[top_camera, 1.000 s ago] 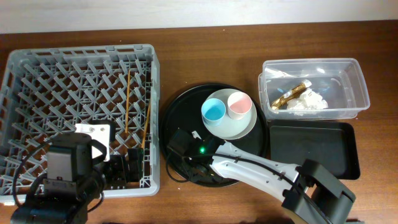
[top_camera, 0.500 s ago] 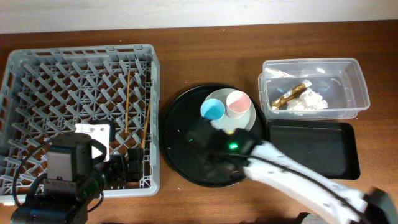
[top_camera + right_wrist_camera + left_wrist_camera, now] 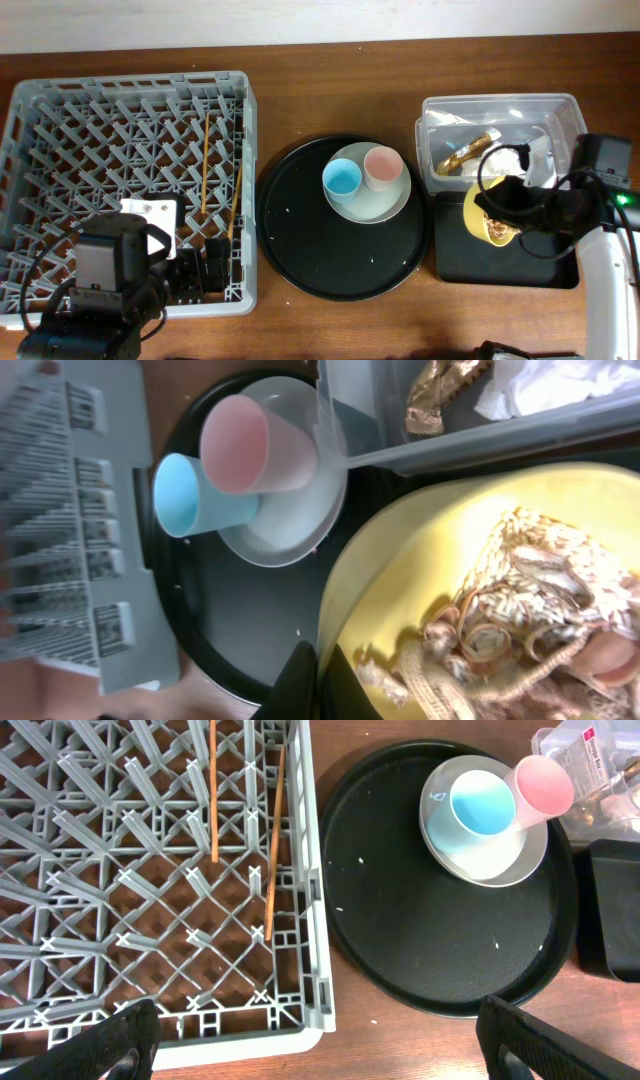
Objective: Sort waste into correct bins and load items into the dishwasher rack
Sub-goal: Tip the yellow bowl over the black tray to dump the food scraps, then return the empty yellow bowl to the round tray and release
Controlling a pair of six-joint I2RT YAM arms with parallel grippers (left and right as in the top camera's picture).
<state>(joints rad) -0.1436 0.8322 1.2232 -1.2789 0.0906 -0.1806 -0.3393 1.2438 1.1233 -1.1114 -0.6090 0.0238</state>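
My right gripper (image 3: pixel 497 203) is shut on the rim of the yellow bowl (image 3: pixel 477 215), holding it tilted over the shallow black tray (image 3: pixel 545 264). In the right wrist view the fingers (image 3: pixel 325 682) pinch the bowl (image 3: pixel 400 560), which holds beige food scraps (image 3: pixel 530 600). The clear tub (image 3: pixel 572 130) holds white tissue (image 3: pixel 510 158) and gold foil (image 3: pixel 465 150). A blue cup (image 3: pixel 342 178) and a pink cup (image 3: pixel 382 167) stand on the pale plate (image 3: pixel 385 206). Two chopsticks (image 3: pixel 206 160) lie in the grey rack (image 3: pixel 60 110). My left gripper (image 3: pixel 320 1055) is open and empty at the rack's front right corner.
The plate with the cups sits on a large round black tray (image 3: pixel 310 250) between the rack and the bins. The tub stands behind the rectangular black tray at the right. A white tag (image 3: pixel 150 215) on my left gripper hangs over the rack's front part.
My right arm has swung from the front of the round tray to the right, carrying the yellow bowl, which now hangs over the rectangular black tray. The left arm has not moved.
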